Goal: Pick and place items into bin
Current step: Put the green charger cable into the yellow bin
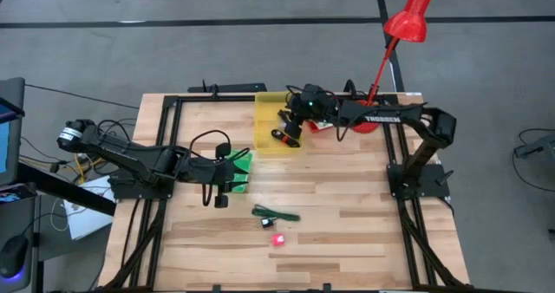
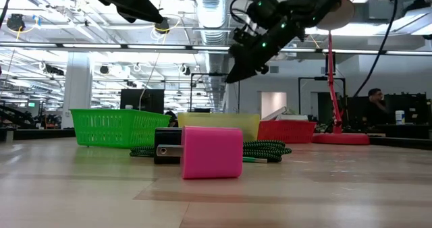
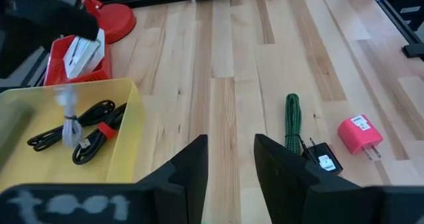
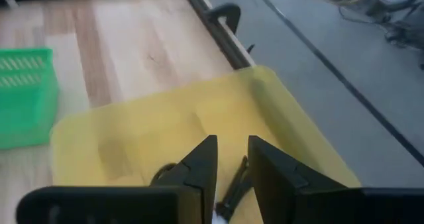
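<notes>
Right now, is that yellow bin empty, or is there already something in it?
Not empty. The yellow bin already holds a coiled black cable with a red tie, seen in the left wrist view; the right gripper hovers above it.

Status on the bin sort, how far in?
Done: black cables lie in the yellow bin, white items in the red bin. In hand: right gripper hovers above the yellow bin, fingers parted, nothing held. Left: green cable, black adapter, pink charger on the table.

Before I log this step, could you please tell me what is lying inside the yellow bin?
The yellow bin holds a coiled black cable with a red band and a white-wrapped piece. The right claw hovers above it, covering part of the floor in the high view.
</notes>
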`<state>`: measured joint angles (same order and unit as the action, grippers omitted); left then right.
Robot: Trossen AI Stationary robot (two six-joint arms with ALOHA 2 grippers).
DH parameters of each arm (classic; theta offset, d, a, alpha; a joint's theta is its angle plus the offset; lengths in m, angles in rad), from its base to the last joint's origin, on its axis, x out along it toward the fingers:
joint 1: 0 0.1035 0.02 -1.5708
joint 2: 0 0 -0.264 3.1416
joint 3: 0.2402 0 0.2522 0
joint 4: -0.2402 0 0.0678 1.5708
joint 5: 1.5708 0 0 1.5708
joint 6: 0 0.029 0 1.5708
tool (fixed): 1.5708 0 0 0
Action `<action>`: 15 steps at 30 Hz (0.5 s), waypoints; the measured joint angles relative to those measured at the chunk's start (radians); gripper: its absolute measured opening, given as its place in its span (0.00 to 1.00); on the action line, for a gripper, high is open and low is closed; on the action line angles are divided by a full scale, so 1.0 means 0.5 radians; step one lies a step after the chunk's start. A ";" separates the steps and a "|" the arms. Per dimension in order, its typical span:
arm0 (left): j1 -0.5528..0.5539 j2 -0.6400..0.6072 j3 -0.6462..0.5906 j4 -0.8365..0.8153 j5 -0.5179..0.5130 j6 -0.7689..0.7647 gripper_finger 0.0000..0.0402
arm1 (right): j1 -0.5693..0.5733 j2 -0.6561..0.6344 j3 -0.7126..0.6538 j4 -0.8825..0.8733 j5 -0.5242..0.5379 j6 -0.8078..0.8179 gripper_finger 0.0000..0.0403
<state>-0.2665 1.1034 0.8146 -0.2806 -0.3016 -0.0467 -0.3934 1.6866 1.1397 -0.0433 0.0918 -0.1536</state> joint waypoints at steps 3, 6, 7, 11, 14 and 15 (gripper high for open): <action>0.000 0.000 0.000 -0.001 0.000 0.017 0.28 | -0.006 0.054 -0.002 0.045 -0.017 0.007 0.20; 0.000 0.000 0.000 -0.001 0.000 -0.002 0.28 | 0.029 0.072 -0.002 0.005 -0.031 0.012 0.20; 0.000 0.000 0.000 -0.001 0.000 -0.001 0.28 | 0.052 0.072 -0.002 -0.035 -0.031 0.012 0.20; -0.001 0.000 0.000 -0.001 -0.001 0.018 0.28 | 0.201 0.072 -0.002 -0.213 -0.033 0.011 0.20; 0.000 0.000 0.000 0.000 0.000 -0.002 0.28 | 0.353 0.072 -0.002 -0.345 -0.038 0.009 0.20; -0.001 0.000 0.000 0.000 0.000 -0.001 0.28 | 0.409 0.072 -0.002 -0.392 -0.038 0.009 0.20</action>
<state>-0.2667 1.1034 0.8146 -0.2806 -0.3016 -0.0473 -0.1891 1.7226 1.1385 -0.2391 0.0727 -0.1493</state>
